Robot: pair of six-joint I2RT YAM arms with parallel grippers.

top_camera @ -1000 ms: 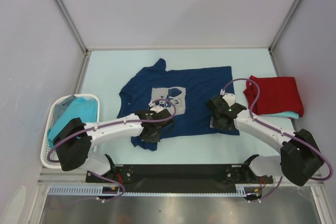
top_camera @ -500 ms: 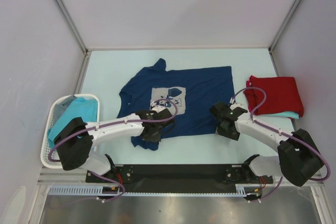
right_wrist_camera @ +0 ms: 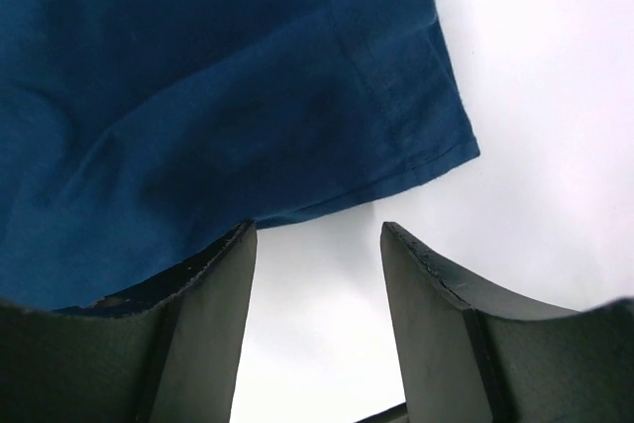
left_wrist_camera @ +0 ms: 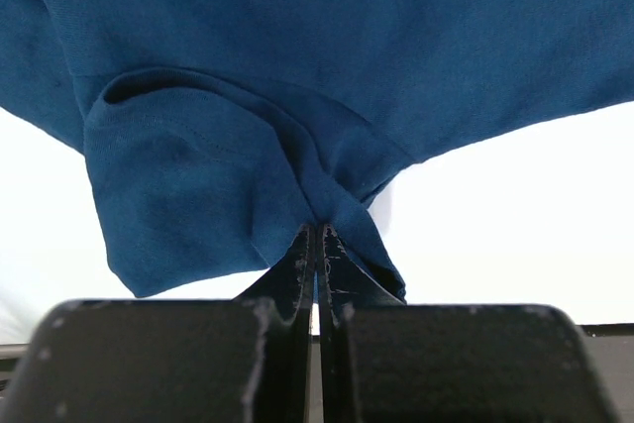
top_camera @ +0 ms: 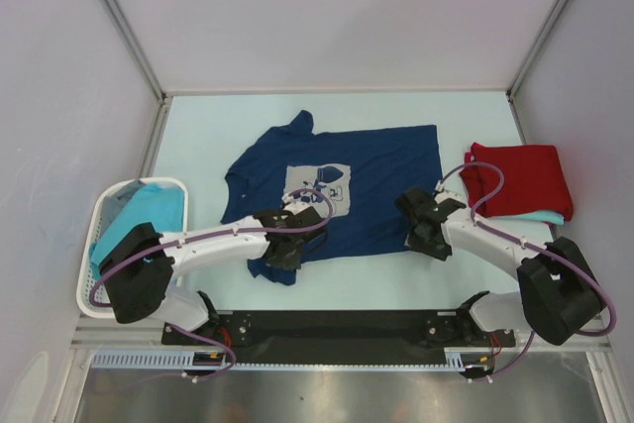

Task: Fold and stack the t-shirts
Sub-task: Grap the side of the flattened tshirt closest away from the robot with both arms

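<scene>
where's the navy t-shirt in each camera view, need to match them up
top external: navy t-shirt spread flat in the middle of the table.
left wrist: fills the upper frame, with a bunched fold pinched in the shut left gripper.
right wrist: upper left, its hemmed corner ending just above the open right gripper.
shared landmark: the pale table surface showing past the shirt's edge in all three views.

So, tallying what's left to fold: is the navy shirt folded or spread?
Spread. The navy shirt lies open on the table, print up; only one corner is bunched, pinched in the left fingers.
</scene>
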